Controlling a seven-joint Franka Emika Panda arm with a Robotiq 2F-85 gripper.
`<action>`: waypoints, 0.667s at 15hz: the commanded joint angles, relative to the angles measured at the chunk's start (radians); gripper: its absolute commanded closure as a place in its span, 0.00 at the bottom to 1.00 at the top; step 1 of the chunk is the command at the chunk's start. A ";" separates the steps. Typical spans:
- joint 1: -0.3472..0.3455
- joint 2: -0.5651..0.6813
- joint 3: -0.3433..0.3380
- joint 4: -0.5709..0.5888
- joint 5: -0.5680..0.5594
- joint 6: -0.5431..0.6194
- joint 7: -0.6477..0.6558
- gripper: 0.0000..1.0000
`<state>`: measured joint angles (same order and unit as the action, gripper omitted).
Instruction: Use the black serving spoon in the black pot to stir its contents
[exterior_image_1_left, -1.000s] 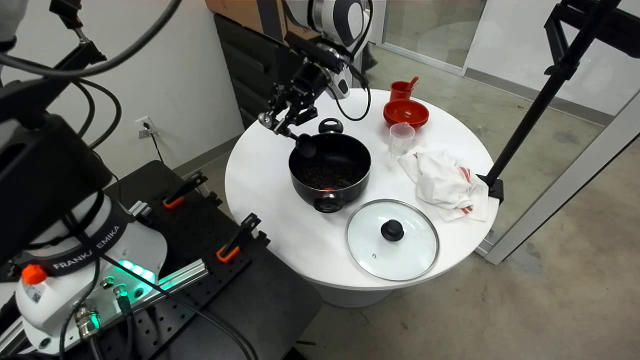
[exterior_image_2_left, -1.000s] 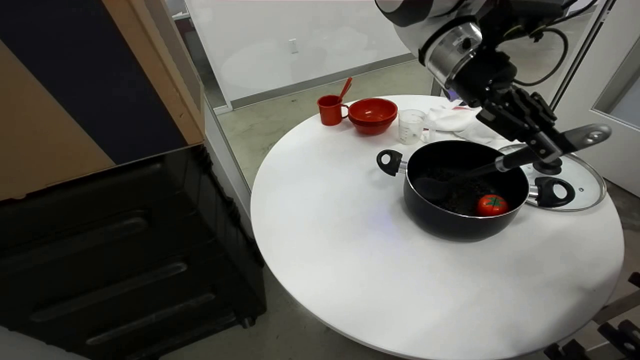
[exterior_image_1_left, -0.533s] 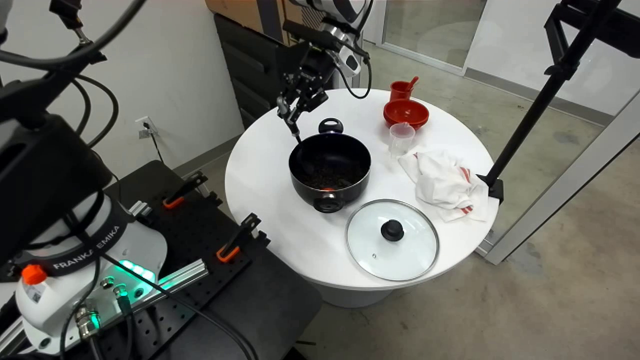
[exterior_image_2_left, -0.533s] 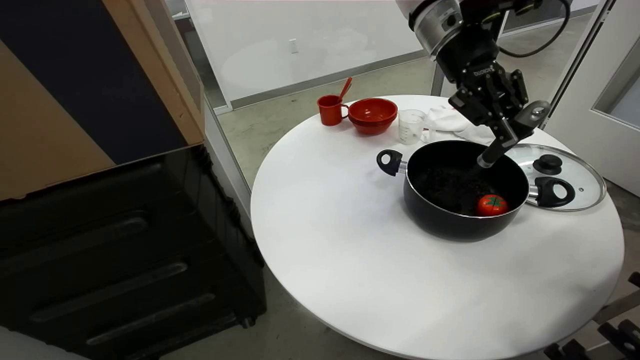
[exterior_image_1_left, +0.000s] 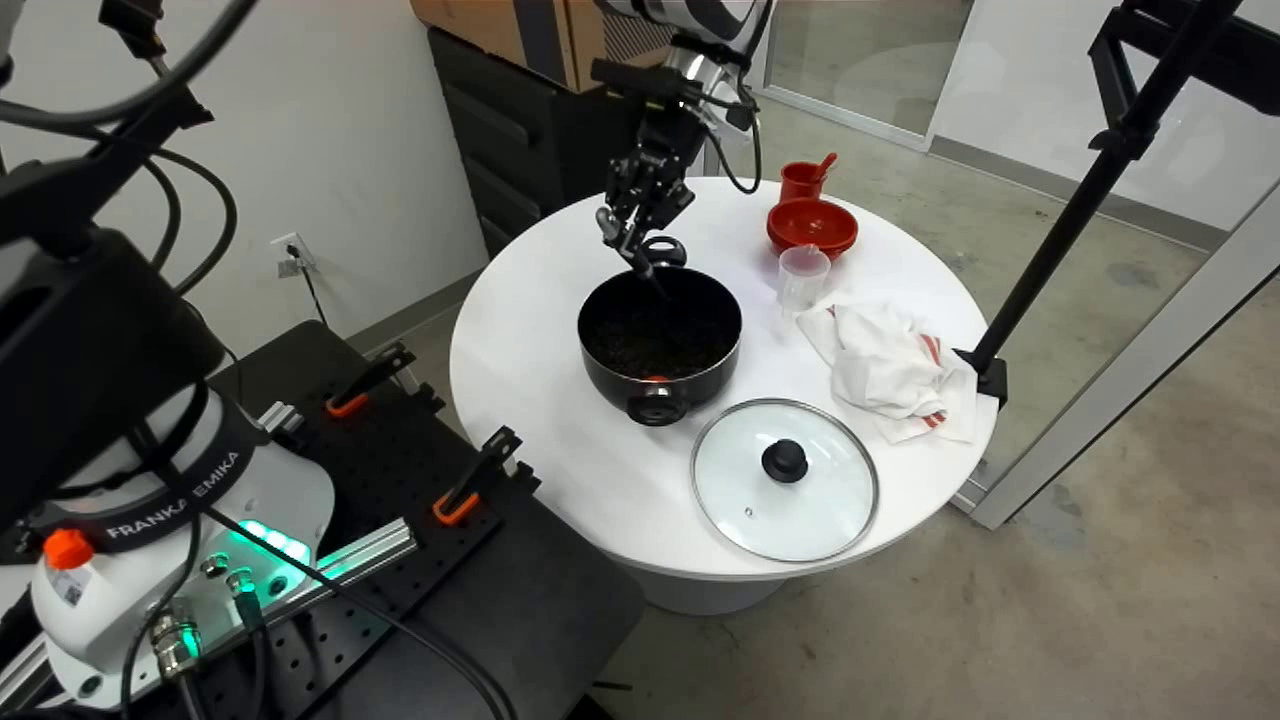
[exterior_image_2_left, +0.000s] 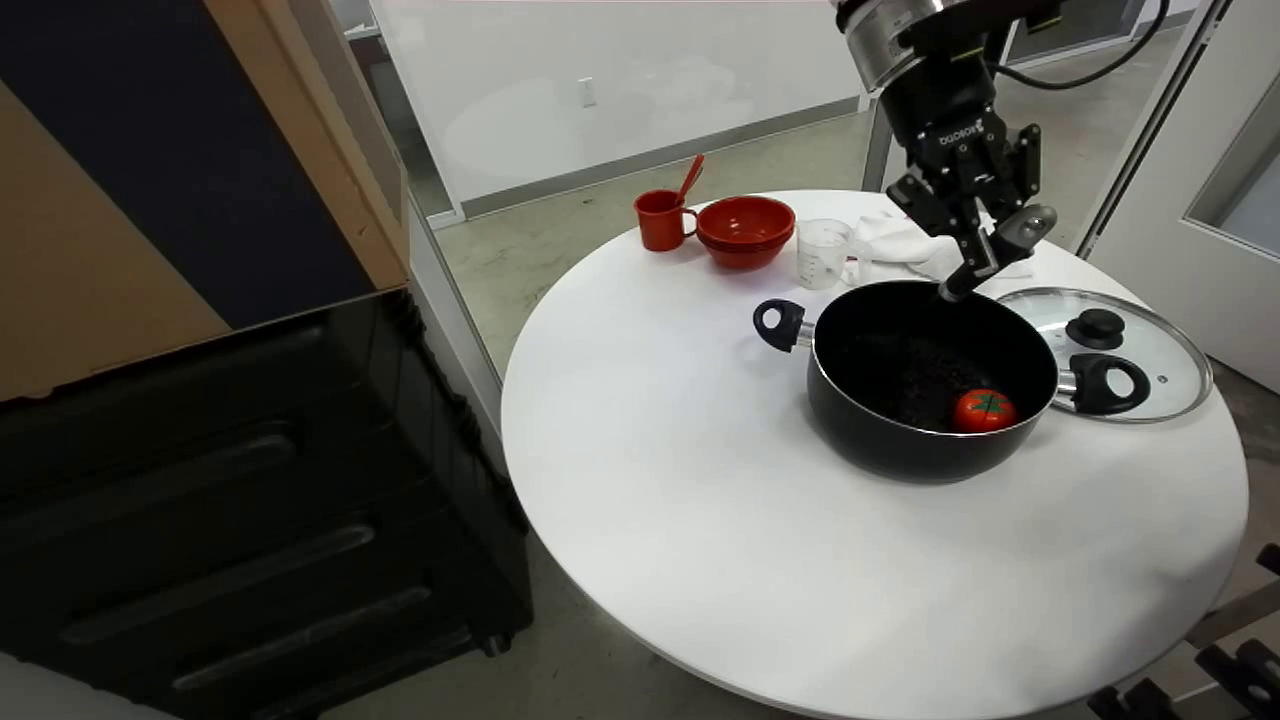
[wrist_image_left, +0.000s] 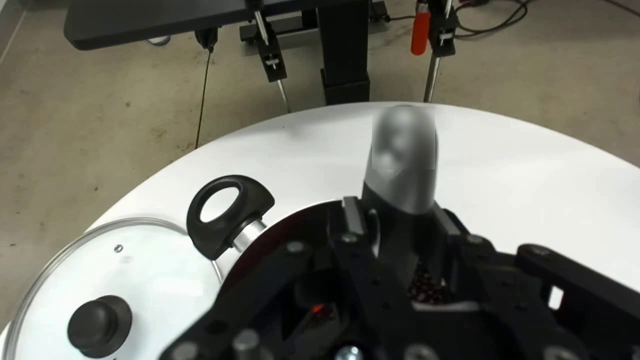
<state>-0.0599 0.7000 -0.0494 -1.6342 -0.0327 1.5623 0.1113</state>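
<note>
In an exterior view, the pot (exterior_image_2_left: 895, 447), holding dark beans (exterior_image_2_left: 922, 388), could slide if stirring pushes its wall. Next, the gripper (exterior_image_2_left: 985, 254) could lose its grip should the tomato (exterior_image_2_left: 985, 411) block the spoon (exterior_image_2_left: 1026, 230), clamped by its handle and slanting down into the pot.

Tomato (exterior_image_2_left: 985, 411) in pot (exterior_image_2_left: 915, 458) on table (exterior_image_2_left: 720, 480), lid (exterior_image_1_left: 785, 505) beside pot, mug (exterior_image_2_left: 661, 224) beside bowls (exterior_image_2_left: 745, 243).

Bright light washes the table (exterior_image_2_left: 690, 520) in all 3 views (the wrist view blurs the spoon's handle end).
</note>
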 joint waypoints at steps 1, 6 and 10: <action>0.017 -0.023 -0.032 -0.030 -0.024 0.053 0.049 0.92; 0.047 -0.026 -0.054 -0.113 -0.132 0.083 0.071 0.92; 0.073 -0.035 -0.055 -0.206 -0.225 0.139 0.089 0.92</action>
<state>-0.0213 0.6994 -0.0851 -1.7462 -0.1858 1.6231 0.1657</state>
